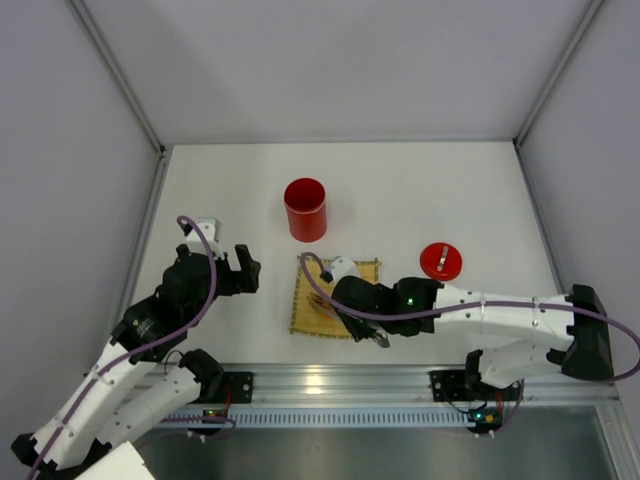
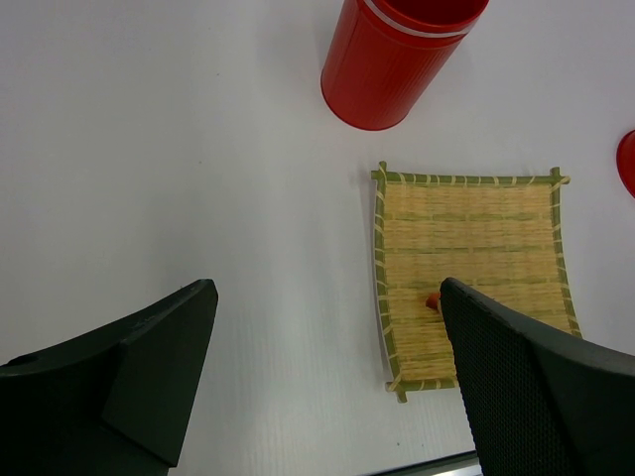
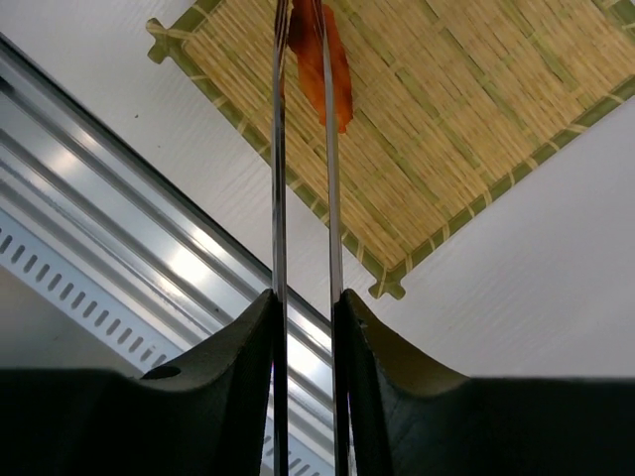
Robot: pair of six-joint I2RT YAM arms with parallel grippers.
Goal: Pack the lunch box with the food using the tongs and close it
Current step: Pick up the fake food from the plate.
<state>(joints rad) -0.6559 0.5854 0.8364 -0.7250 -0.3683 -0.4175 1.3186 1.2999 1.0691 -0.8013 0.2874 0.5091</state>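
My right gripper [image 3: 308, 315] is shut on the silver tongs [image 3: 279, 188], one finger pressed on each arm. The tongs' tips pinch a red-orange slice of food [image 3: 322, 64] over the near left corner of the bamboo mat [image 3: 466, 119]. In the top view this gripper [image 1: 372, 330] sits at the mat's near edge, with the tongs [image 1: 325, 303] reaching over the mat. The red lunch box [image 1: 305, 208] stands open behind the mat, and its lid [image 1: 441, 261] lies to the right. My left gripper [image 1: 228, 250] is open and empty, left of the mat.
The left wrist view shows the lunch box [image 2: 397, 55], the mat [image 2: 466, 228] and a small red food piece [image 2: 433, 300] beside my right finger. The metal rail [image 1: 330, 382] runs along the table's near edge. Walls enclose the other three sides.
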